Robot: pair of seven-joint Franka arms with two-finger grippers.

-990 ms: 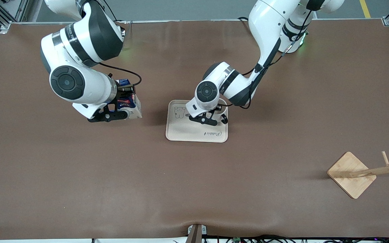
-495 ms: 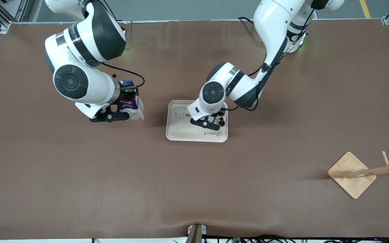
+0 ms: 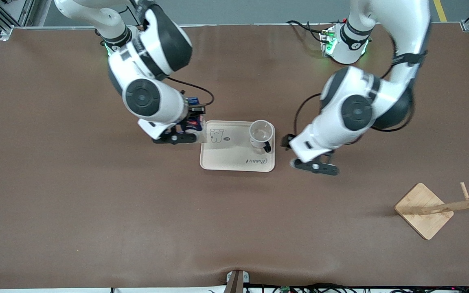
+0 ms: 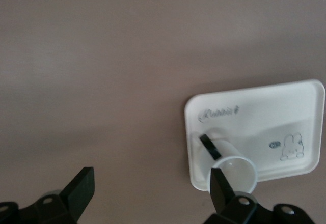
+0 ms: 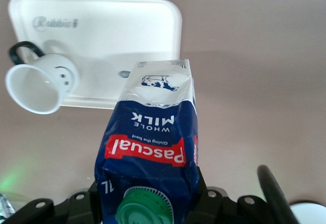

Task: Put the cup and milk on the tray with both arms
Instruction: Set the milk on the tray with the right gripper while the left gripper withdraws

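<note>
The white cup [image 3: 261, 133] stands upright on the cream tray [image 3: 226, 156], at its end toward the left arm, handle toward the front camera. My left gripper [image 3: 315, 165] is open and empty over the bare table beside that end of the tray. In the left wrist view the cup [image 4: 232, 170] and the tray [image 4: 254, 107] show past the open left gripper [image 4: 151, 191]. My right gripper [image 3: 176, 137] is shut on the blue milk carton [image 3: 193, 121], held at the tray's edge toward the right arm's end. The right wrist view shows the carton [image 5: 153, 147], the tray [image 5: 117, 25] and the cup [image 5: 41, 81].
A wooden stand with a square base [image 3: 424, 209] and a leaning pegged post sits near the front camera at the left arm's end of the table. The brown table [image 3: 136, 211] surrounds the tray.
The left gripper has let go of the cup and swung off the tray toward the left arm's end. The right arm has carried the milk across to the tray's edge.
</note>
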